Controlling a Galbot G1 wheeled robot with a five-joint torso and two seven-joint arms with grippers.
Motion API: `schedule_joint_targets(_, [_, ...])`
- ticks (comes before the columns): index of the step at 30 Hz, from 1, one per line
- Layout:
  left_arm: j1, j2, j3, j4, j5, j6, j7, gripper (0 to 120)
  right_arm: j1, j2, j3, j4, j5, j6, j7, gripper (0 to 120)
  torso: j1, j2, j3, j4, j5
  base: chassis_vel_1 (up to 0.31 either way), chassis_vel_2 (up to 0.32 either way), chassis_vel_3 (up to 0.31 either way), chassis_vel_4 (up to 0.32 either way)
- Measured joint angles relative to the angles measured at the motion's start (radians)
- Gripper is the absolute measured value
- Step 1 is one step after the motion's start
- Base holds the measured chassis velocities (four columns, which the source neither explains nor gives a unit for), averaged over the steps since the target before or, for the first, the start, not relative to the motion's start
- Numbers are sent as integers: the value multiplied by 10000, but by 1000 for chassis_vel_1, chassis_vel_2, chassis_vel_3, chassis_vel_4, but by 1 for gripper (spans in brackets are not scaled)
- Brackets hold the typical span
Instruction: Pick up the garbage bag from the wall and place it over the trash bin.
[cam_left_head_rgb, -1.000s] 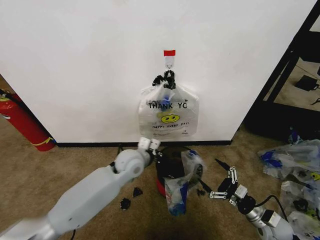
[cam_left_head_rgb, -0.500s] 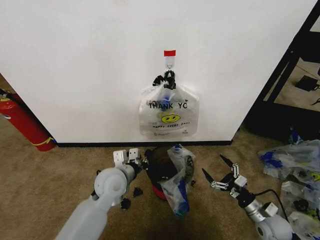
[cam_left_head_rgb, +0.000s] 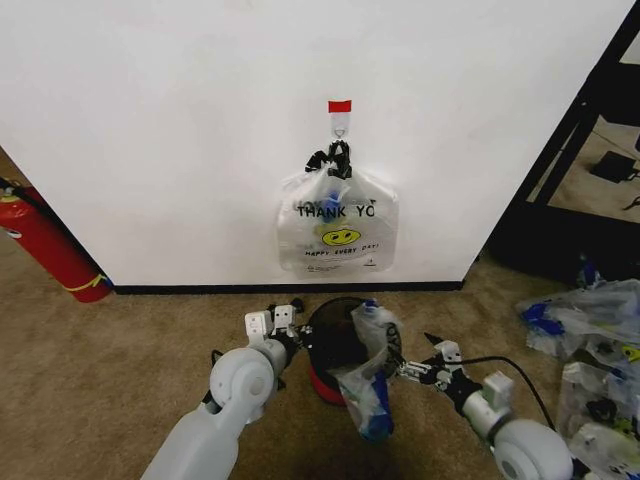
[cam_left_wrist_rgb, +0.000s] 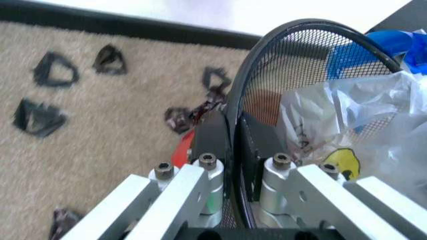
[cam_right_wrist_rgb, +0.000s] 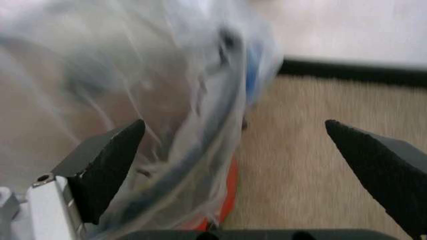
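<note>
One garbage bag (cam_left_head_rgb: 338, 228) with "THANK YOU" print and a yellow smiley hangs from a hook under red tape (cam_left_head_rgb: 339, 105) on the white wall (cam_left_head_rgb: 180, 130). Below it on the carpet stands the black mesh trash bin (cam_left_head_rgb: 333, 338) with its red base. Another garbage bag (cam_left_head_rgb: 372, 385) is draped over the bin's right side. My left gripper (cam_left_head_rgb: 300, 345) pinches the bin's left rim (cam_left_wrist_rgb: 280, 45) between its pads (cam_left_wrist_rgb: 212, 136). My right gripper (cam_left_head_rgb: 408, 368) is wide open beside the draped bag (cam_right_wrist_rgb: 133, 75), with one finger (cam_right_wrist_rgb: 107, 160) against the plastic.
A red fire extinguisher (cam_left_head_rgb: 50, 245) leans at the wall on the left. Several more bags (cam_left_head_rgb: 590, 330) lie piled on the carpet at the right, beside a black frame (cam_left_head_rgb: 590, 120). Small black clips (cam_left_wrist_rgb: 53, 70) are scattered on the carpet left of the bin.
My left gripper has shifted a little at the bin's left rim. My right gripper has moved left, up to the draped bag, which has shifted a little.
</note>
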Motion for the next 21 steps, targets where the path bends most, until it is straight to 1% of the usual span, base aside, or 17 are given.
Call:
schedule_joint_targets(1, [-18, 27, 36, -30, 50, -34, 80, 4, 40, 9, 16, 41, 212, -269, 139, 100, 0, 0, 0, -4, 1, 0, 0, 0, 0])
schedule_joint_targets(2, [-18, 27, 36, -30, 50, -34, 80, 4, 40, 9, 16, 41, 212, -269, 139, 100, 0, 0, 0, -4, 1, 0, 0, 0, 0])
schedule_joint_targets(5, [1, 127, 80, -206, 241, -138, 289, 4, 208, 41, 52, 126, 976, -955, 480, 100, 0, 0, 0, -10, 2, 0, 0, 0, 0])
schedule_joint_targets(7, [41, 206, 96, -313, 414, -198, 402, 4, 284, 78, 73, 153, 1312, -1212, 549, 100, 0, 0, 0, -5, 2, 0, 0, 0, 0])
schedule_joint_targets(10, [76, 290, 121, -400, 610, -301, 561, 4, 328, 133, 80, 154, 1490, -1334, 574, 98, 0, 0, 0, -3, 3, 0, 0, 0, 0])
schedule_joint_targets(11, [97, 330, 144, -437, 707, -362, 651, 4, 335, 157, 80, 155, 1544, -1360, 575, 97, 0, 0, 0, -4, 3, 0, 0, 0, 0])
schedule_joint_targets(13, [141, 373, 178, -505, 839, -481, 802, 4, 336, 206, 80, 169, 1609, -1391, 572, 87, 0, 0, 0, -6, 3, 0, 0, 0, 0])
schedule_joint_targets(14, [174, 387, 192, -538, 922, -554, 888, 4, 331, 231, 80, 189, 1624, -1427, 570, 86, 0, 0, 0, -6, 3, 0, 0, 0, 0])
schedule_joint_targets(15, [205, 395, 199, -558, 1018, -614, 963, 4, 323, 248, 83, 211, 1638, -1460, 569, 79, 0, 0, 0, -6, 3, 0, 0, 0, 0])
schedule_joint_targets(16, [240, 404, 213, -574, 1156, -692, 1059, 4, 311, 257, 93, 233, 1655, -1483, 569, 75, 0, 0, 0, -4, 3, 0, 0, 0, 0])
schedule_joint_targets(17, [240, 404, 213, -574, 1156, -692, 1059, 4, 311, 257, 93, 233, 1655, -1483, 569, 75, 0, 0, 0, -4, 3, 0, 0, 0, 0])
schedule_joint_targets(21, [398, 435, 305, -656, 1670, -958, 1355, 4, 218, 298, 156, 312, 1736, -1472, 532, 57, 0, 0, 0, -6, 3, 0, 0, 0, 0])
